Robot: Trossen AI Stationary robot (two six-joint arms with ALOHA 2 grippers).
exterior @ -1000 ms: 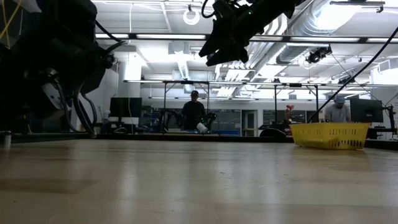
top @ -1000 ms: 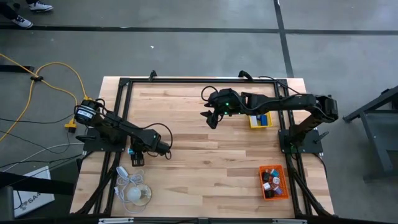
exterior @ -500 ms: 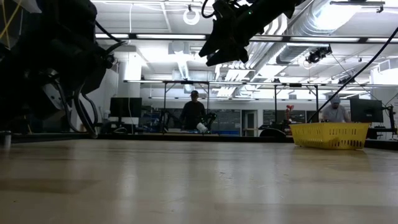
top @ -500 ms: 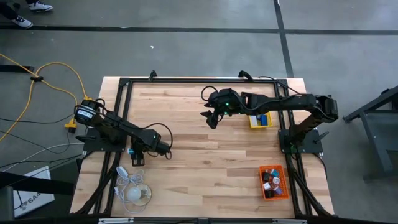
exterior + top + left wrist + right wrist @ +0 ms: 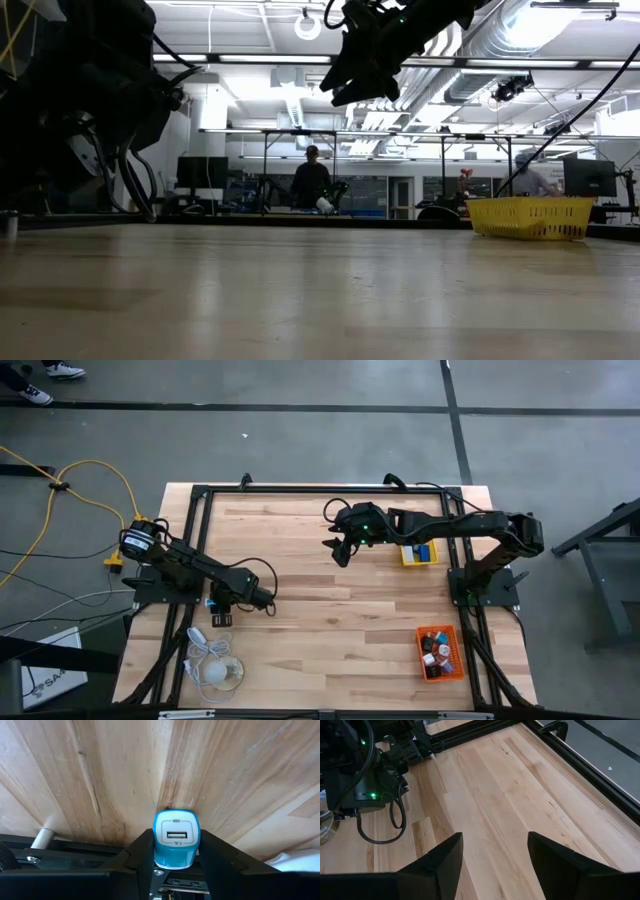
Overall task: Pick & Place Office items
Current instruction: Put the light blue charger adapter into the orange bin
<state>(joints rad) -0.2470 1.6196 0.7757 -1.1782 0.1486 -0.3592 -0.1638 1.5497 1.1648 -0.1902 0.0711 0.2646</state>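
On my left wrist feed the left gripper [image 5: 176, 851] is clamped on a small blue USB charger block [image 5: 176, 839], its white face with the port turned toward the camera, one dark finger [image 5: 142, 852] pressed to each side, with the wooden table [image 5: 120, 775] beyond it. From overhead I find that gripper [image 5: 220, 616] low over the left part of the table, near the black frame rail, and just beyond it, toward the near left corner, lies the white round bulb-like thing with its coiled cord [image 5: 215, 665]. My right gripper [image 5: 340, 548] hangs high over the middle of the far half of the table; on its wrist feed the two fingers [image 5: 442, 857] stand well apart with nothing between them, only bare boards below and the left arm [image 5: 365, 775] farther off. Beside the right arm sits the yellow tray [image 5: 419, 553] with a couple of blue pieces inside, and near the right front corner the orange tray [image 5: 440, 652] holds the rest of the office items [image 5: 437, 646], a cluster of red, white, black and blue bits. On the low feed a person [image 5: 312, 180] stands far behind the table.
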